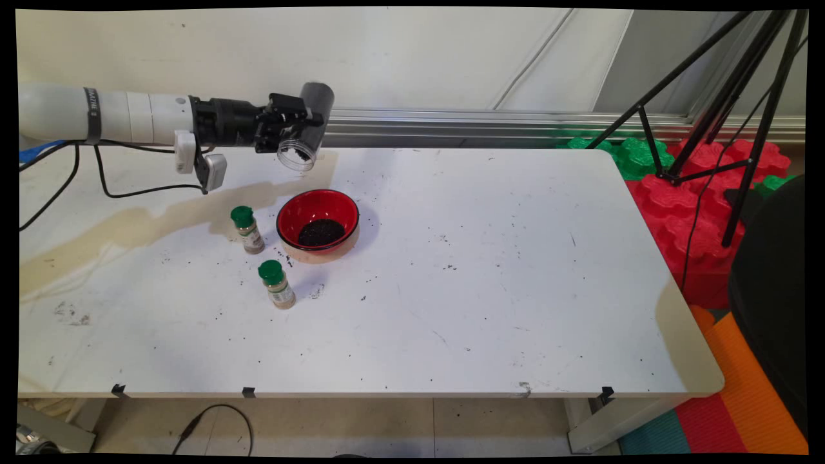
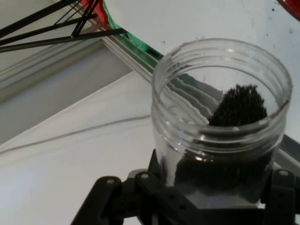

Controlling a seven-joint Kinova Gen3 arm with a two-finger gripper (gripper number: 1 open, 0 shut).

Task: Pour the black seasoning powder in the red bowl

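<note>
1. One white table (image 1: 490,309) fills most of the main view, speckled with dark crumbs and marked by the arm's brownish shadow (image 1: 129,229) on its left side.
2. Behind it run a pale wall (image 1: 258,58) and a metal rail (image 1: 483,125); at right stand a black tripod (image 1: 728,103) and red and green foam blocks (image 1: 683,212).
3. Gripper (image 1: 298,125) hangs above the table's far left, clamped around a clear jar (image 1: 308,129) tipped mouth-down, dark grains (image 2: 236,110) inside.
4. Below the jar sits a red bowl (image 1: 318,222) holding dark grains.
5. Two green-capped spice bottles (image 1: 247,230) (image 1: 276,283) stand upright just left of the bowl.
</note>
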